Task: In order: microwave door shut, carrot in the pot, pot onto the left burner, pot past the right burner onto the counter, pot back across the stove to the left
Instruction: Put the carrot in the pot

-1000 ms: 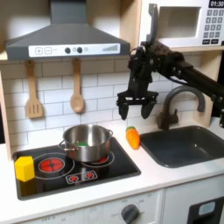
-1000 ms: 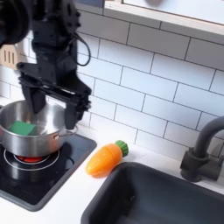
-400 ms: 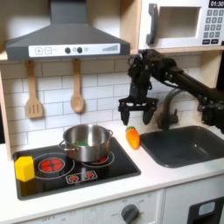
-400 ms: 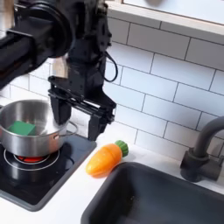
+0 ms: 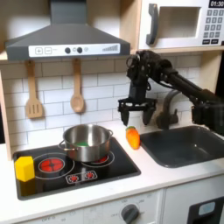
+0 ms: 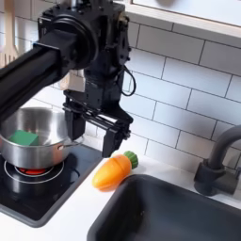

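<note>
Carrot (image 6: 113, 170) on counter (image 6: 71, 216), gripper (image 6: 97, 139) above, pointing down, jaws spread.

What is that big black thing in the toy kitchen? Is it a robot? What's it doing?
Yes, it's a robot arm. At its end is a claw with two fingers, open and holding nothing. It hangs just above a toy carrot lying on the pale counter. Beside the carrot is a black stove with a shiny pot on a red ring; something green sits inside. A yellow block stands on the stove too. One camera looks from the front, showing the whole kitchen. The other sits closer, by the sink.
</note>
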`<state>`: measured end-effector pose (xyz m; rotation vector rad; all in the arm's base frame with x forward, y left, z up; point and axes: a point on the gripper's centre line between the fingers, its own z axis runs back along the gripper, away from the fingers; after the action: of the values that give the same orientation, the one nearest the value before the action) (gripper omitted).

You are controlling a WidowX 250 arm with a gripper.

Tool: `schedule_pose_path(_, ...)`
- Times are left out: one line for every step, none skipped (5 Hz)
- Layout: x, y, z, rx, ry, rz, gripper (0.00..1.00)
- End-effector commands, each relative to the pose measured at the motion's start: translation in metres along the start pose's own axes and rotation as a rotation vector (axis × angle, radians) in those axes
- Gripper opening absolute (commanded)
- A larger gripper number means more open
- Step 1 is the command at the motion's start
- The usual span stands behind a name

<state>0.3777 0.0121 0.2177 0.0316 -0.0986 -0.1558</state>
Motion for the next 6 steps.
schedule_pose_path(0.006,-0.002,-0.010,-0.013,0.061,-0.007,1.00)
schedule_pose_path(0.007,-0.004,-0.012,-0.019,0.092,-0.025,1.00)
schedule_pose_path(0.006,-0.006,-0.014,-0.023,0.097,-0.037,1.00)
schedule_pose_path(0.004,-0.005,-0.014,-0.019,0.089,-0.039,1.00)
schedule_pose_path(0.002,-0.005,-0.019,-0.028,0.101,-0.034,1.00)
schedule_pose_path(-0.002,-0.006,-0.023,-0.025,0.115,-0.067,1.00)
